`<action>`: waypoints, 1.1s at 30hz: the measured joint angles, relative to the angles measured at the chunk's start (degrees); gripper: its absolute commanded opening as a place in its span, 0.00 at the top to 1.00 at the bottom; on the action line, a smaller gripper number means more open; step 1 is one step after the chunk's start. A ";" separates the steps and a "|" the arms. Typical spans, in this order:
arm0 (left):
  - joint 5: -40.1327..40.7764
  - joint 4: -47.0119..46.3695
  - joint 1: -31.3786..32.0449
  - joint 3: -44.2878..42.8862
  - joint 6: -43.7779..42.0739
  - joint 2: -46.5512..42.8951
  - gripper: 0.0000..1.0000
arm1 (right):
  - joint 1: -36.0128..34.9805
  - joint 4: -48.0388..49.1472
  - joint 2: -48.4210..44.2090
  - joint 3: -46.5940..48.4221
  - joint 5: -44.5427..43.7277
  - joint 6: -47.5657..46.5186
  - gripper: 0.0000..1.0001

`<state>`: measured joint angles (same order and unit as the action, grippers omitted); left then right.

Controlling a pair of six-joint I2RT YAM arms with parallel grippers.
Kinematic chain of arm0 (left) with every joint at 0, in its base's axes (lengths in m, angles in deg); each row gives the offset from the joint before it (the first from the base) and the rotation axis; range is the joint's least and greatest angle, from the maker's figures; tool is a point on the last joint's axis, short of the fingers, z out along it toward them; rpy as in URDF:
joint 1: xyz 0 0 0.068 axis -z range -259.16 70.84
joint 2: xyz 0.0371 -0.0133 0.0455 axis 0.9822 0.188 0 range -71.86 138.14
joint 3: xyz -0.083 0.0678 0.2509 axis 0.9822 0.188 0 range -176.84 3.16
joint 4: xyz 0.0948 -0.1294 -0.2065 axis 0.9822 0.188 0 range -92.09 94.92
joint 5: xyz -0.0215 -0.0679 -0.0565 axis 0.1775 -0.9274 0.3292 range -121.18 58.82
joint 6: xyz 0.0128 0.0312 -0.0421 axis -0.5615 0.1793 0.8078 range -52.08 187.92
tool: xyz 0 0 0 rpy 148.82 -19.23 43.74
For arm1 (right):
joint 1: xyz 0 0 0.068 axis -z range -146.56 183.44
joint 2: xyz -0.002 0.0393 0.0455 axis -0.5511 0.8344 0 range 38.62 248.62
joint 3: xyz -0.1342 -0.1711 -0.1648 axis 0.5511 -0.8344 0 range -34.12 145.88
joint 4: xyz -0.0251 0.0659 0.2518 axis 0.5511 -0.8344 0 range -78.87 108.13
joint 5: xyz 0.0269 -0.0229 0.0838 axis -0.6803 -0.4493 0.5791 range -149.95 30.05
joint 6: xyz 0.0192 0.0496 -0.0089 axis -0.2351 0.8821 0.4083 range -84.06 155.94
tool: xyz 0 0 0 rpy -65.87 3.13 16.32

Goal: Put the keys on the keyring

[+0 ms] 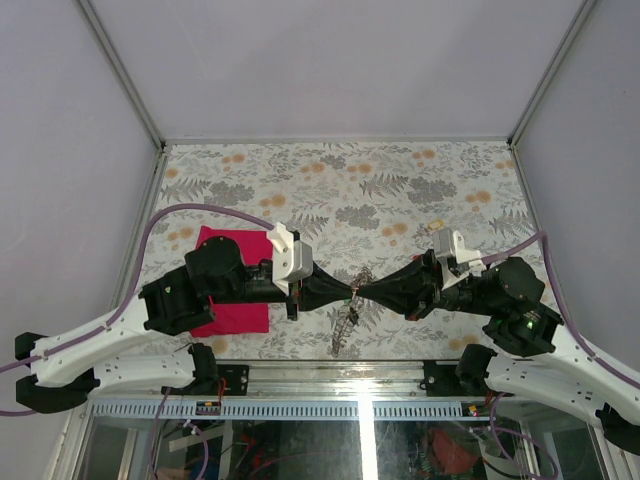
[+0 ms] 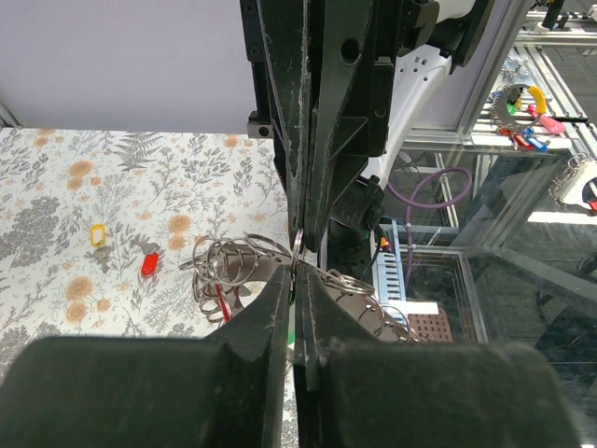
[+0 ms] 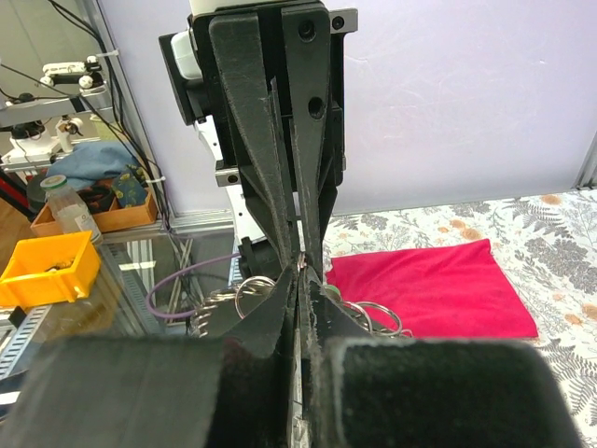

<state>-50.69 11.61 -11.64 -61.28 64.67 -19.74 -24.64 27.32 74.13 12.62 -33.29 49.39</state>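
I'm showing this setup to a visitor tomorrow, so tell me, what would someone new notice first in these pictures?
First, the left gripper and right gripper meeting tip to tip at mid-table, both pinched shut on the keyring, a tangle of silver loops bunched at their tips. Next, the magenta cloth under the left arm, and a yellow key and red key lying loose on the floral table.

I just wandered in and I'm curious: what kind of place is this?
Most likely a robotics lab's test booth: a left arm and right arm bolted to a floral-covered table, aluminium-framed walls, and a yellow parts bin outside it.
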 measured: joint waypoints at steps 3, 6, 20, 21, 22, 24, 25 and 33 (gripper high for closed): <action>-0.24 0.00 0.00 -0.02 0.11 0.00 1.00 | 0.00 -0.11 0.00 0.00 0.02 -0.42 1.00; -0.31 0.44 0.00 -0.28 0.13 0.31 1.00 | 0.00 -0.76 -0.02 0.00 -0.02 -1.27 0.84; 3.13 26.47 0.00 -16.94 -5.18 10.12 1.00 | 0.00 -16.55 0.17 7.45 -0.87 -9.05 0.62; 3.45 28.81 0.00 -18.75 -5.75 11.26 1.00 | 0.00 -17.40 0.52 7.58 -1.29 -9.14 0.62; 3.74 31.45 0.00 -20.85 -6.47 12.63 1.00 | 0.00 -18.01 0.92 7.63 -1.68 -9.16 0.61; 4.39 35.45 0.00 -23.89 -7.43 14.93 1.00 | 0.00 -19.26 2.19 7.63 -2.03 -9.20 0.60; 4.72 37.73 0.00 -25.38 -7.96 16.09 1.00 | 0.00 -19.56 2.89 7.56 -2.03 -9.20 0.59; 6.82 51.15 0.37 -32.96 -10.82 21.77 1.00 | 0.00 -16.28 4.90 3.04 -1.92 -8.48 0.57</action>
<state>-43.87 62.75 -11.27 -94.24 53.86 2.03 -24.64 11.03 79.03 15.66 -35.22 40.91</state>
